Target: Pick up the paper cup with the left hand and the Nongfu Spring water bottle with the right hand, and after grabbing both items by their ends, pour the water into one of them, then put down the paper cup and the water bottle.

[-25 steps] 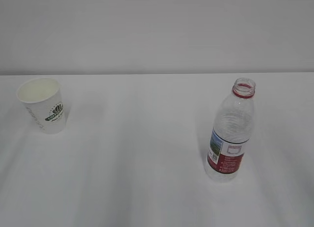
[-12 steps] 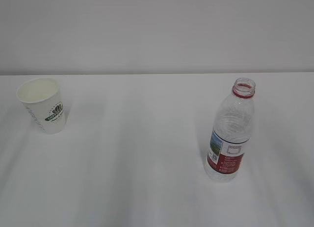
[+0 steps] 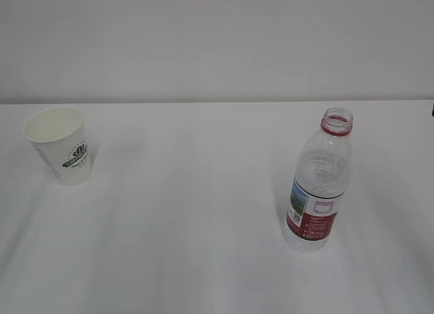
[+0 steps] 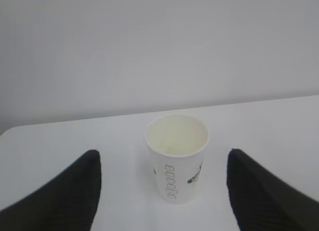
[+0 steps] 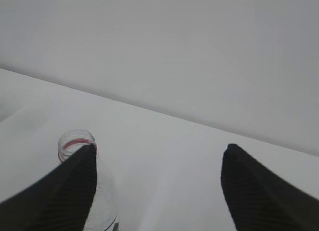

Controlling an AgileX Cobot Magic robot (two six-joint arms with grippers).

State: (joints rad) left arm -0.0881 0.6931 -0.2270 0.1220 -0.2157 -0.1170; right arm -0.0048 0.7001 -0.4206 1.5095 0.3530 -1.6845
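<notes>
White table lies bare between paper cup and bottle — both pincers spread apart, holding nothing.

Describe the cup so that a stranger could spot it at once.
On the white table, look far left, well apart from the clear water bottle on the right. The paper cup stands upright and open: short, white, tapered, with a dark green logo, and no red label.

left gripper jaws spread, right gripper likewise
</notes>
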